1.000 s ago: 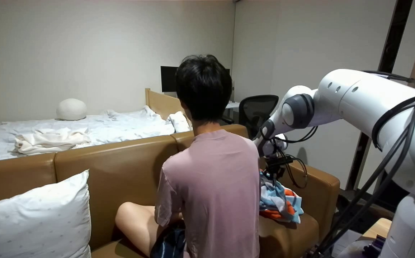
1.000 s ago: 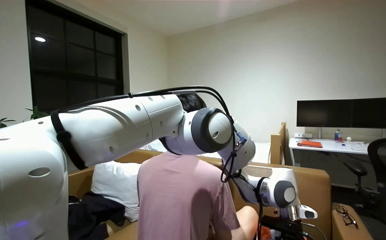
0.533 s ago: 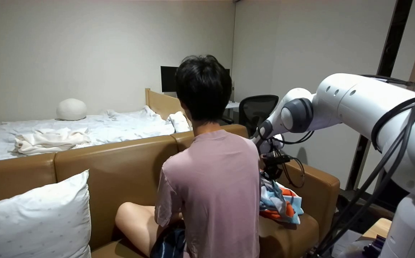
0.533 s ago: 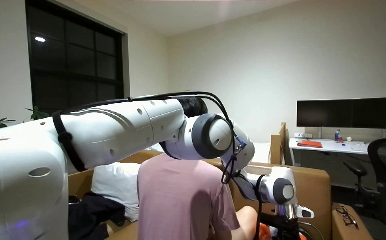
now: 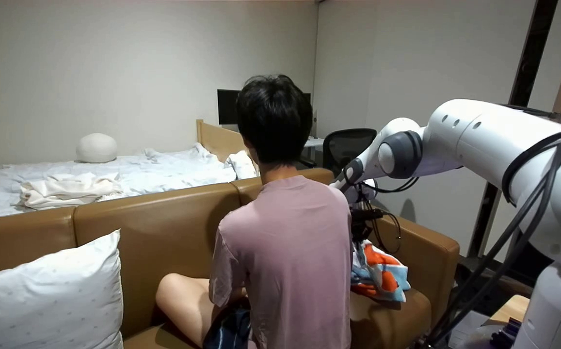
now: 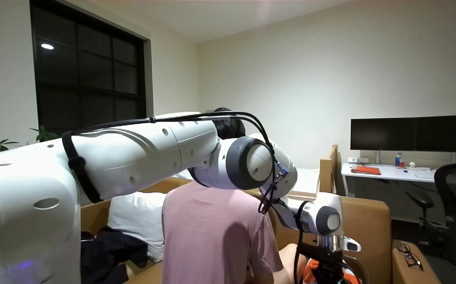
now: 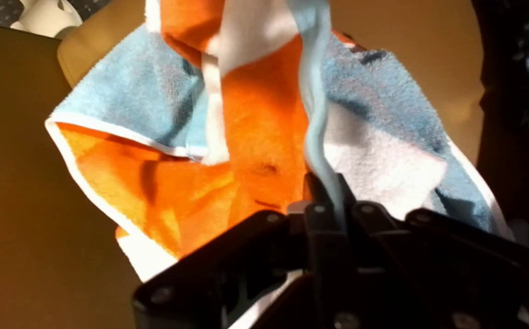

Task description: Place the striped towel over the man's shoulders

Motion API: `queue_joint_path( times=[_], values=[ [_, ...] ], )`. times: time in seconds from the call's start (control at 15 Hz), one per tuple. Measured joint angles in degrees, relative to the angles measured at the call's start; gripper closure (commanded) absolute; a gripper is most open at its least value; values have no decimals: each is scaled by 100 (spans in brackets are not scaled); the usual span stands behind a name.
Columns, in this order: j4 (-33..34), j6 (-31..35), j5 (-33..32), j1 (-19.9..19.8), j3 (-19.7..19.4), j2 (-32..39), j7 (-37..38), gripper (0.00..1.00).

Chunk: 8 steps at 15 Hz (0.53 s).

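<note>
The gripper (image 7: 331,185) is pinching the light-blue edge (image 7: 316,109) of a striped towel (image 7: 264,123), its jaws pressing together on the thin strip; most of the cloth is lying bunched on a brown sofa (image 5: 164,232), just right of the seated man (image 5: 290,271), its long axis not showing; the man's shoulders (image 5: 287,203) are waiting higher and to the left of the grip in both exterior views, so the next move is probably calling for a lift, then a leftward sweep
</note>
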Motion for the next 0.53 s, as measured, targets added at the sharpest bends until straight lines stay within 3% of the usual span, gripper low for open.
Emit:
queue_joint_path(
  times=[0.2, 0.53],
  values=[
    [-353, 348, 59, 1, 58, -313, 0, 99],
    [-1493, 1106, 64, -14, 50, -1117, 0, 99]
  ],
)
